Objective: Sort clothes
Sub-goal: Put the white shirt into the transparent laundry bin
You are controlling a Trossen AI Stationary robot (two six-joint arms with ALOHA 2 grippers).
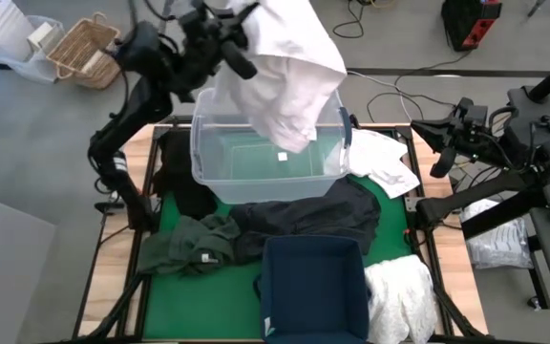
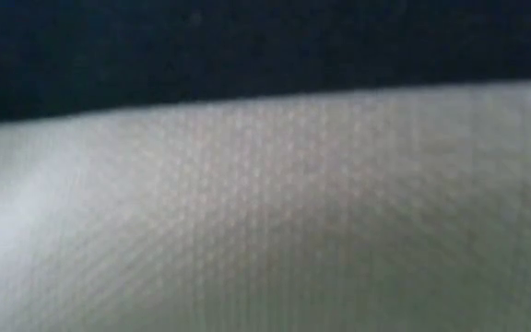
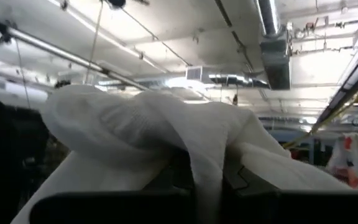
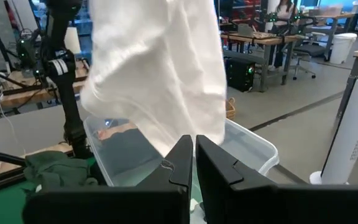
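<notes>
Table (image 1: 428, 287), wood-edged with a green mat. On it: clear plastic tub (image 1: 220, 177), navy blue square bin (image 1: 313, 287), black garment (image 1: 313, 215), dark green garment (image 1: 184, 244), two white garments (image 1: 385, 162), (image 1: 401, 294).

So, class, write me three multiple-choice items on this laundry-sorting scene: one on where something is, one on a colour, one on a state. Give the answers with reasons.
1. Where does the white garment hang?
A. Over the clear plastic tub
B. Inside the navy bin
C. On the floor

2. What colour is the crumpled garment at the mat's front left?
A. White
B. Dark green
C. Red

3. How is the left gripper?
A. Open and empty
B. Shut on the white garment
C. Resting on the mat

Answers: 1 A, the high view shows it draped above the tub. 2 B, it lies dark green beside the black garment. 3 B, the cloth hangs from it, raised.
</notes>
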